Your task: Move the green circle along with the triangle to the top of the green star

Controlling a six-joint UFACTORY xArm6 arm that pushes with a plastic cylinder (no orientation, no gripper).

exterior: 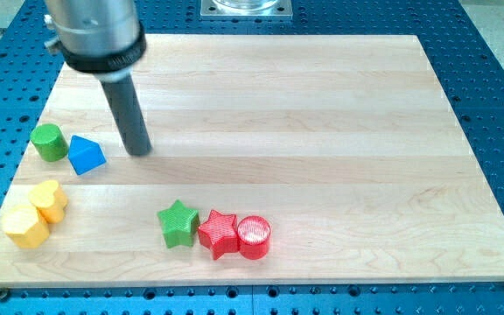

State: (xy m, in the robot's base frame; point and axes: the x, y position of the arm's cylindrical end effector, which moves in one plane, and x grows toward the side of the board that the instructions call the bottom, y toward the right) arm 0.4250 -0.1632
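My tip (139, 150) rests on the wooden surface (322, 105) toward the view's left, just to the right of the blue triangle (87, 155) with a narrow gap between them. There is no claw on this arm, only the dark rod, so nothing is clenched or grasped. The green circle (49, 142) stands upright as a short cylinder at the surface's left edge, touching or all but touching the triangle's left side; the two make a short row whose long axis runs left to right, dipping slightly toward the view's right. The triangle's apex points toward the view's top. The green star (178, 223) lies well apart from them, lower and nearer the middle, near the view's bottom edge, one arm pointing toward the view's top. Touching its right side is the red star (219, 233), and against that the red circle (254, 237). At the lower left sit a yellow heart (51, 200) and a yellow hexagon (25, 226), touching each other.
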